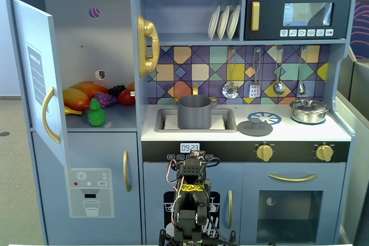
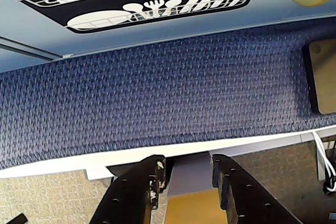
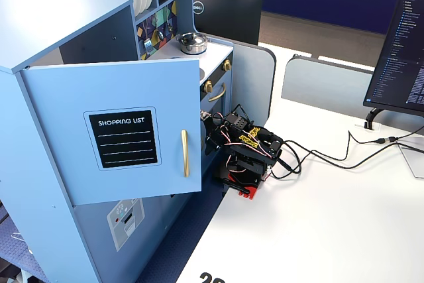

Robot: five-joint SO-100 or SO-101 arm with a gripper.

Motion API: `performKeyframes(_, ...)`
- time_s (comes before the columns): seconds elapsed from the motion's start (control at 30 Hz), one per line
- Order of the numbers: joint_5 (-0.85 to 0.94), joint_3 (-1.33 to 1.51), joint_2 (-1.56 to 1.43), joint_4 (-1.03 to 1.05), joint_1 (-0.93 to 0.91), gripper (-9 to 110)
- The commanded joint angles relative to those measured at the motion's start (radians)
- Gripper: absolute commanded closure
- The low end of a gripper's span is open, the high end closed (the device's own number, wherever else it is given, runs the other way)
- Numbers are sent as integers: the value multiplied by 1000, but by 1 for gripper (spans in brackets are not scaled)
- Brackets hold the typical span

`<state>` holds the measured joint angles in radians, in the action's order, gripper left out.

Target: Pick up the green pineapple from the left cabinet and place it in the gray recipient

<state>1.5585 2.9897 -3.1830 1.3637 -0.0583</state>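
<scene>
The green pineapple (image 1: 96,113) stands at the front of the shelf in the left cabinet (image 1: 92,38), whose door (image 1: 34,79) hangs open. The gray recipient (image 1: 194,112) sits in the sink (image 1: 228,120), right of the cabinet. My arm (image 1: 190,197) is folded low in front of the kitchen, far below both; it also shows in the side fixed view (image 3: 248,150). In the wrist view my gripper (image 2: 186,163) points down at blue carpet. Its jaws stand apart with nothing between them.
Behind the pineapple lie a purple grape bunch (image 1: 105,99), an orange fruit (image 1: 86,90), a banana (image 1: 74,109) and a red fruit (image 1: 127,97). A gray lid (image 1: 255,127) and a silver lidded pot (image 1: 308,110) sit on the counter. A monitor (image 3: 401,51) and cables (image 3: 331,157) occupy the white table.
</scene>
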Motion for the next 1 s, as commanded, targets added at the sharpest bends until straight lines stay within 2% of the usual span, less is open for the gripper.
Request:
performKeyframes(0.0,-44,12,5,166,-11,101)
performKeyframes(0.3,-25,12,3,166,18,101)
performKeyframes(0.37,21,12,5,163,95,101)
performKeyframes(0.4,80,11,6,143,163,101)
performKeyframes(0.47,81,-8,8,71,325,101)
performKeyframes(0.57,32,-40,0,-198,578,101)
performKeyframes(0.7,28,-71,52,-865,828,101)
performKeyframes(0.77,43,-115,137,-1117,925,101)
performKeyframes(0.87,77,-253,224,-1206,1035,100)
performKeyframes(0.97,81,-367,301,-1252,1035,88)
